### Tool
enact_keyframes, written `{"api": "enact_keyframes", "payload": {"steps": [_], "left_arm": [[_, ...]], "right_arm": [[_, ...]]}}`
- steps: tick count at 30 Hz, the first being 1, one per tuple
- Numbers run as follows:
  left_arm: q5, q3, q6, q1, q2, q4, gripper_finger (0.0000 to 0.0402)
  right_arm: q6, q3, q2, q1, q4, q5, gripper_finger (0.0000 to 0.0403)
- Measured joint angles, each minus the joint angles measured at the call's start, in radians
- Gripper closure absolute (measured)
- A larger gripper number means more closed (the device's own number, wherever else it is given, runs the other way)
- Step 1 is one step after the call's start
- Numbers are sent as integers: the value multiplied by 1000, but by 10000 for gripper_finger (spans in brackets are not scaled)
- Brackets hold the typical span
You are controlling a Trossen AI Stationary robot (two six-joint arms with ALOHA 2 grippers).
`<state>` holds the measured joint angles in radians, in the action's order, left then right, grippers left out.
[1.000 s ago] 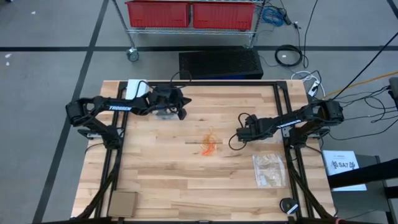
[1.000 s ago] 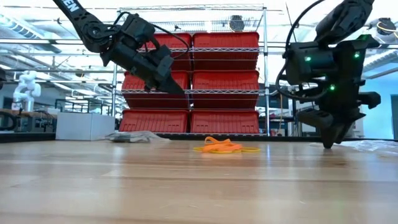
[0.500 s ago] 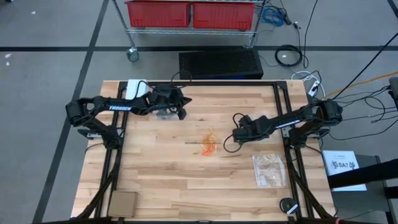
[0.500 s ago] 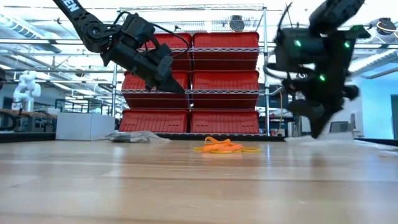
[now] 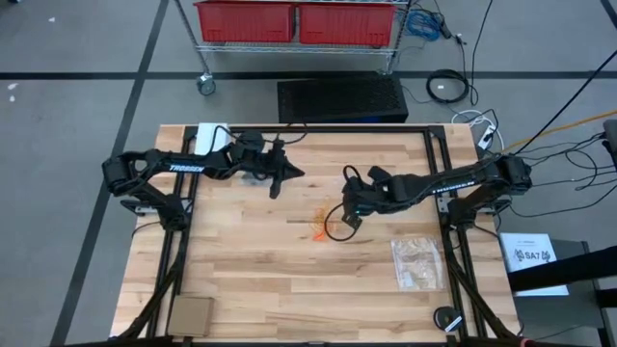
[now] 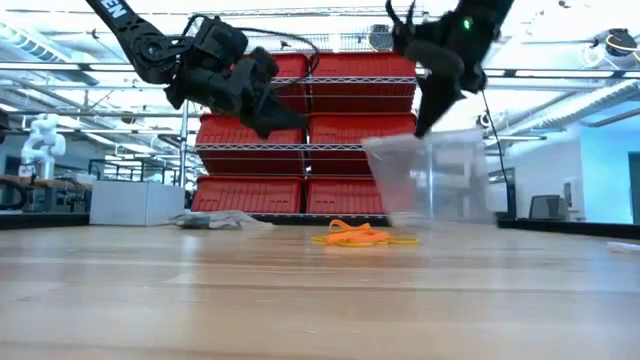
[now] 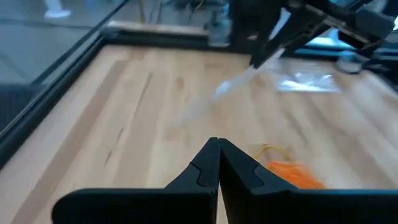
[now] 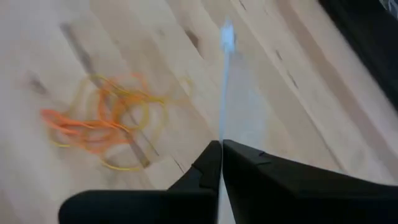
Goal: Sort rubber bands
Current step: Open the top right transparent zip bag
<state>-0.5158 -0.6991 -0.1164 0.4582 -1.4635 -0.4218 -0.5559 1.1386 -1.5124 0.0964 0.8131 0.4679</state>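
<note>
Your left hand [image 5: 273, 190] hovers closed and empty above the worktop [image 5: 241, 270], left of the orange rubber bands [image 5: 323, 224] heaped mid-worktop. Your right hand [image 5: 347, 220], pinched shut on a clear zip bag [image 6: 430, 180], hangs over them; the limp bag could slip or drag the bands.

Beyond your wooden table [image 5: 241, 260] you see a wire shelving rack [image 6: 305, 110] stacked with red bins [image 6: 365, 100] on grey floor [image 5: 67, 116] crossed by dark lines.
</note>
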Motion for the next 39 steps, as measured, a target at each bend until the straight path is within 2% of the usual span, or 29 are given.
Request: {"api": "enact_keyframes", "payload": {"steps": [6, 15, 19, 39], "left_arm": [[-8, 0, 3, -51, 0, -97, 377], [11, 0, 3, -93, 0, -97, 275], [11, 0, 3, -115, 0, -105, 244], [26, -2, -15, -174, -3, -172, 245]], "right_arm": [[89, 81, 0, 12, 1, -8, 403], [141, 137, 0, 36, 0, -21, 403], [156, 154, 0, 44, -3, -21, 403], [210, 165, 1, 72, -93, -56, 403]]}}
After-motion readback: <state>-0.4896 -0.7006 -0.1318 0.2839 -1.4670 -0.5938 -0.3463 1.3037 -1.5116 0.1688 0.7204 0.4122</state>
